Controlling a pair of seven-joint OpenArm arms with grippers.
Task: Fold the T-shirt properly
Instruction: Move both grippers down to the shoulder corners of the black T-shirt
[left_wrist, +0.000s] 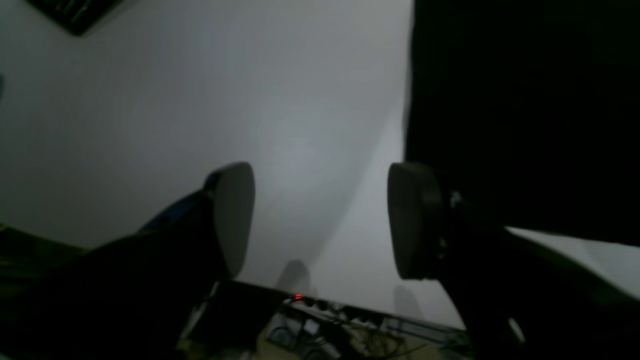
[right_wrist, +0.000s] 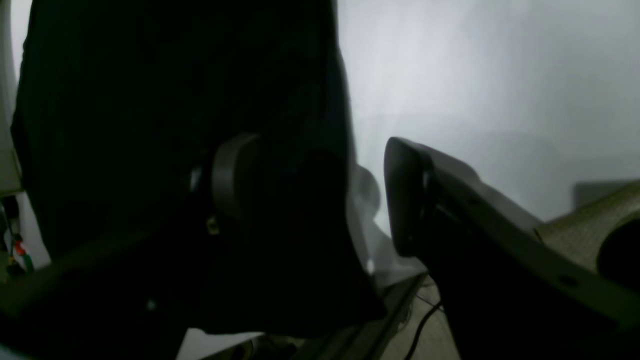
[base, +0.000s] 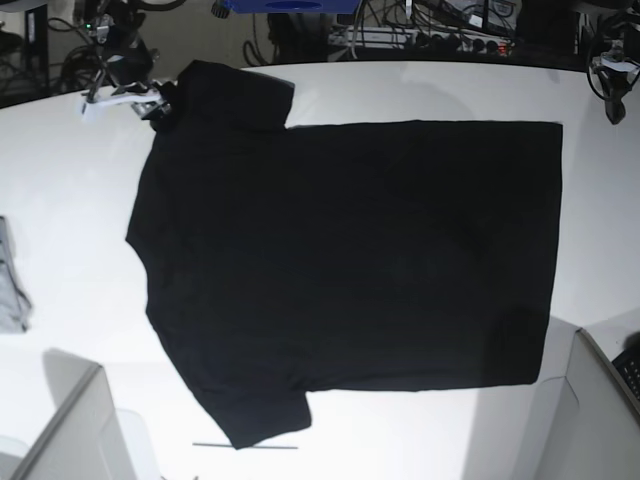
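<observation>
Right fingers: I see my right gripper (right_wrist: 312, 195) spread wide in its wrist view, pads well apart and clamping nothing; black cloth drapes across the near pad, so it is touching the fabric but not pinching it.
Right arm position: in the base view it sits at the far left corner of the shirt (base: 150, 103), by the upper sleeve.
T-shirt: the T-shirt (base: 350, 270) lies flat and spread on the white table (base: 70, 200), neck end to the left, hem to the right, both sleeves out, no fold in it yet that I can make out.
Grey cloth: a grey cloth piece (base: 10, 280) lies at the left table edge, apart from the shirt, and I leave it alone.
Left fingers: my left gripper (left_wrist: 320, 220) is also released, pads far apart over bare table, with the shirt's edge just beside the right-hand pad and nothing between them.
Left arm position: at the far right of the base view (base: 612, 85), past the hem corner.
Step in hand: I judge the smoothing-out is done and the first fold has not begun.
Next move: I would bring each gripper onto a far-edge corner, close on a single layer of cloth, lift together and carry that edge toward me evenly, so the shirt does not skew or bunch.
</observation>
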